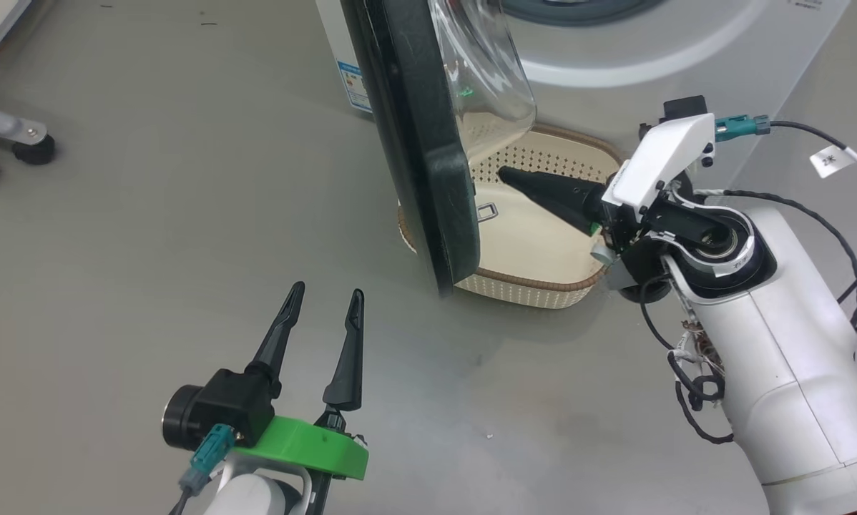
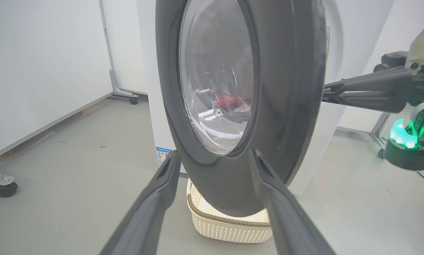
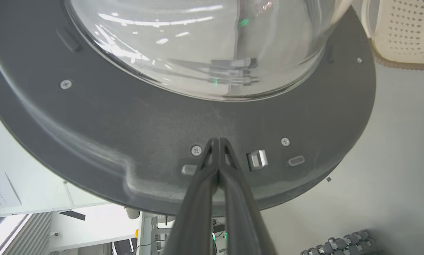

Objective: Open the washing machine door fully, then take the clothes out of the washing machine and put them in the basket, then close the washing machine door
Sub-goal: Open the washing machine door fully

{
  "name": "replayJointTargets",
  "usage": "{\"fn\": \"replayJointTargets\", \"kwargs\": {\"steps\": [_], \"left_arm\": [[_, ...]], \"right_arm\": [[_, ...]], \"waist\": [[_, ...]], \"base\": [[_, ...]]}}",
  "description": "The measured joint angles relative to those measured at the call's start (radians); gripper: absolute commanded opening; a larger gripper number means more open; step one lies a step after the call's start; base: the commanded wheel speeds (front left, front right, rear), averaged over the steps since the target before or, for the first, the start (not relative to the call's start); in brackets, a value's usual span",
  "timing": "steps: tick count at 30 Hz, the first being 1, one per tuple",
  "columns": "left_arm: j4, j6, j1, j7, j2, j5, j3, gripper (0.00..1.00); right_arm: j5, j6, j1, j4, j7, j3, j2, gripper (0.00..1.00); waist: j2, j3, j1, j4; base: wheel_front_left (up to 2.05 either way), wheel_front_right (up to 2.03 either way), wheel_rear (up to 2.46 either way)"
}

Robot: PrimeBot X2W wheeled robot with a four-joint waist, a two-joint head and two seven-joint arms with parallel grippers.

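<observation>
1. Head view: The right pincer (image 1: 503,173), its two dark fingers pressed together on nothing, points at the inner face of the large round washing machine door with a glossy black rim and bulging clear glass (image 1: 414,164). Closed like that, it likely serves as a blunt pusher to swing the door wider. The small cream perforated plastic basket with a brown woven-look rim (image 1: 536,285) sits beneath this pincer, in front of the big white front-loading washing machine (image 1: 686,64), probably placed there to catch what comes out. The left pincer (image 1: 326,292) is spread wide and empty, well short of the door's outer side.

2. Left wrist view: Past the left pincer's spread fingers is the door's outer face. Through the glass, the bright red clothes (image 2: 228,100) lie inside the drum, far beyond the tips. This pincer probably stands open, ready to reach in once the door is fully open.

3. Right wrist view: The joined tips sit at the door's inner rim, just beside a small silver metal latch (image 3: 257,159). I cannot tell whether they actually touch the rim.
</observation>
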State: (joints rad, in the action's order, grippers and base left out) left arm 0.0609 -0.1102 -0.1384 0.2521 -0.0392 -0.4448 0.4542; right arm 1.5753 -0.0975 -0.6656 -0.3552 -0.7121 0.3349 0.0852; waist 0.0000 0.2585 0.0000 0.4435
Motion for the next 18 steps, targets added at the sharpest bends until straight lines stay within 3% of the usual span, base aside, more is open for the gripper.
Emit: {"fn": "replayJointTargets", "kwargs": {"steps": [2,3,4,6,13,18], "left_arm": [[0.003,0.0,0.0,0.0,0.0,0.001,-0.005,1.0],[0.003,0.0,0.0,0.0,0.0,0.001,-0.005,1.0],[0.006,0.0,0.0,0.0,0.0,0.001,-0.016,1.0],[0.009,0.0,0.0,0.0,0.0,0.001,-0.032,1.0],[0.022,0.0,0.004,0.0,0.0,0.008,-0.081,1.0],[0.031,0.002,0.033,0.0,0.0,0.039,-0.122,1.0]], "right_arm": [[-0.032,0.031,0.004,0.009,0.026,0.0,0.027,0.0],[-0.032,0.031,0.004,0.009,0.026,0.0,0.027,0.0],[-0.074,0.063,0.013,0.022,0.063,-0.003,0.06,0.0],[-0.138,0.095,0.027,0.031,0.1,0.003,0.096,0.0],[-0.289,0.181,0.099,0.06,0.21,0.021,0.18,0.0],[-0.32,0.189,0.178,0.077,0.298,0.008,0.186,0.0]], "waist": [[0.0,-0.007,0.0,-0.012],[0.0,-0.007,0.0,-0.012],[0.0,-0.016,0.0,-0.025],[0.0,-0.025,0.0,-0.038],[0.0,-0.054,0.0,-0.087],[0.0,-0.079,-0.0001,-0.132]], "base": [[0.0,0.0,0.0],[0.0,0.0,0.0],[0.0,0.0,0.0],[0.0,0.0,0.0],[0.0,0.0,0.0],[0.0,0.0,0.0]]}}
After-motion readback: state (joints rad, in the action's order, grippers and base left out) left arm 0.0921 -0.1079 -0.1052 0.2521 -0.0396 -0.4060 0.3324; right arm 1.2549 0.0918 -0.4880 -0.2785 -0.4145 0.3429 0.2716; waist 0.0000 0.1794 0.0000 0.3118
